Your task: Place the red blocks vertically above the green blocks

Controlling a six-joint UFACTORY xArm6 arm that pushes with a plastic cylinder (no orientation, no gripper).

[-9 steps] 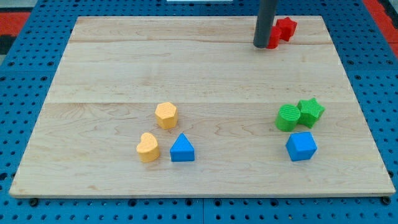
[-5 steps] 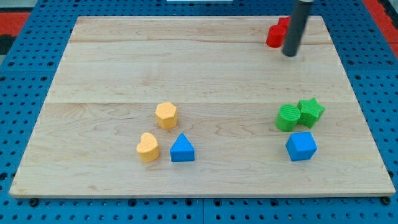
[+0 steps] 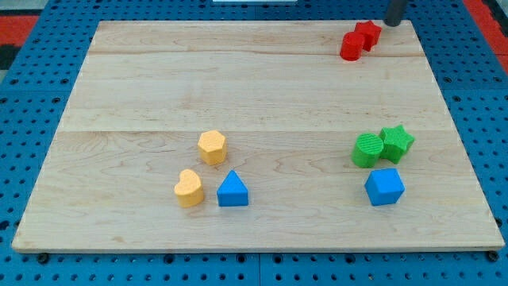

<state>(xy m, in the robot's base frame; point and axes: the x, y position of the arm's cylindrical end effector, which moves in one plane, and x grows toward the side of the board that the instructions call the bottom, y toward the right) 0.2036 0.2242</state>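
Observation:
Two red blocks sit touching at the view's top right: a red cylinder-like block (image 3: 351, 46) and a red star (image 3: 367, 33). Two green blocks sit touching at the right middle: a green round block (image 3: 367, 150) and a green star (image 3: 397, 143). The red pair lies almost straight above the green pair, slightly to the left. My tip (image 3: 394, 23) is at the view's top edge, just right of the red star and apart from it.
A blue cube (image 3: 384, 187) sits just below the green blocks. A yellow hexagon (image 3: 212, 147), a yellow heart (image 3: 189, 188) and a blue triangle (image 3: 232, 190) cluster at the lower middle left. The wooden board (image 3: 254, 95) lies on a blue pegboard.
My tip moved from the left of the red blocks, passed below and right of them, and now stands at the top edge to their right. The blocks have barely shifted.

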